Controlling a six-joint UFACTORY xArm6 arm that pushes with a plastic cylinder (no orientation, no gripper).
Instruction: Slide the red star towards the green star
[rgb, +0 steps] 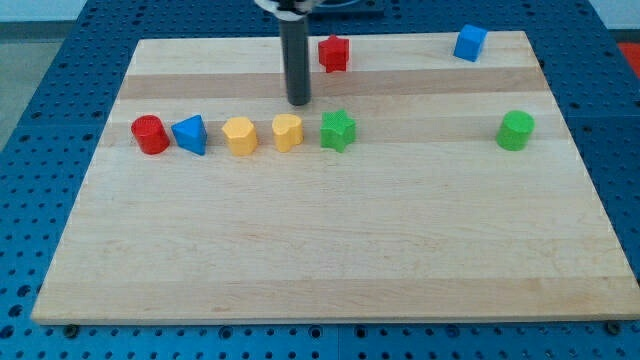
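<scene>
The red star (334, 53) lies near the view's top, a little right of centre. The green star (338, 130) lies below it, in a row of blocks. My tip (299, 103) stands on the board to the left of the line between the two stars, below and left of the red star and above and left of the green star, just above the yellow heart (287, 131). It touches no block.
The row left of the green star holds the yellow heart, a yellow hexagon (240, 135), a blue triangle (190, 134) and a red cylinder (150, 134). A blue cube (470, 43) lies at the top right. A green cylinder (516, 131) lies at the right.
</scene>
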